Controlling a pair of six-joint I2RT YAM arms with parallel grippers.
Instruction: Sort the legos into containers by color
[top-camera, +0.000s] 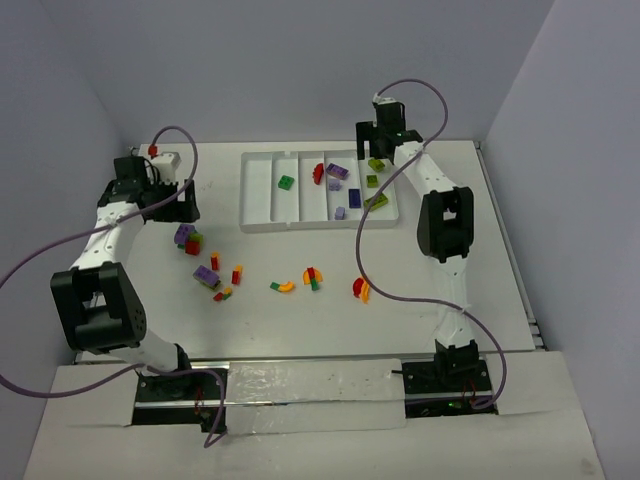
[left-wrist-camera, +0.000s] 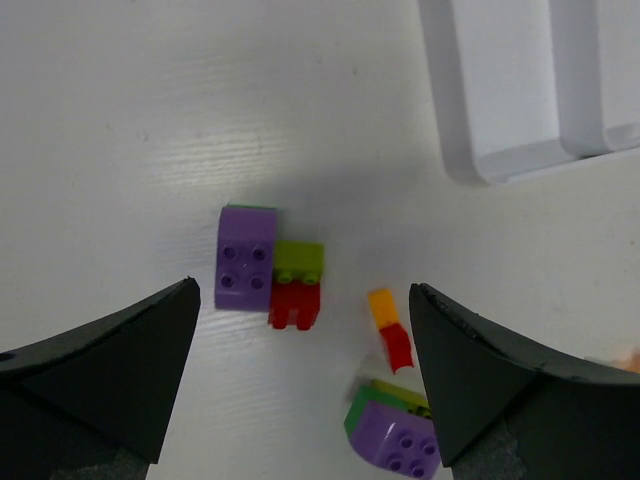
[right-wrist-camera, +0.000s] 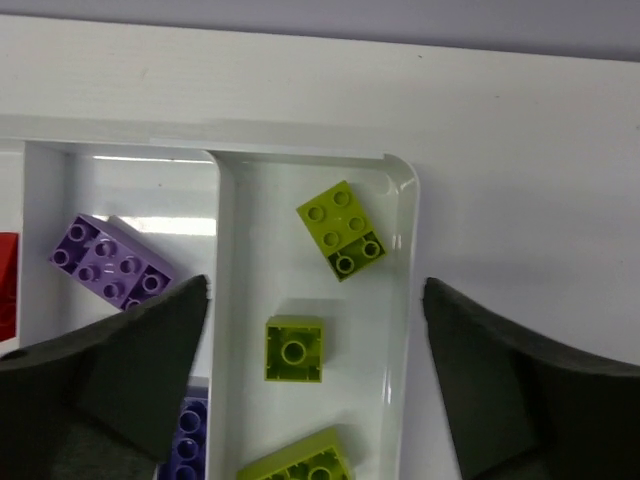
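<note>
Biggest worry for me is the left gripper. Its jaws are spread wide with nothing in them, and it hangs right over a clump where a purple brick, a lime brick and a red brick all touch each other. If it comes straight down and closes, I'd guess it either grabs two colours at once or squirts one sideways across the table. The lime and red might even be clicked together, can't tell from here. There's also an orange-and-red piece just beside the clump that could get nudged. On the other side, the right gripper is spread too, pinching nothing, over the far end of the tray's rightmost compartment. Three lime pieces lie in there, and a purple one sits in the next compartment over. The fingers straddle the divider and the outer wall, so a sloppy move could clip the rim and shove the whole tray, I reckon. Pose-wise, the left arm is folded back with its elbow near the base and its wrist pointing down at the clump, left of the tray. The right arm is stretched long to the tray's far right corner, wrist down. Plenty of legos are scattered on the table between the arms and the tray, so sorting looks well short of done, and the leftmost compartment has nothing in it.
</note>
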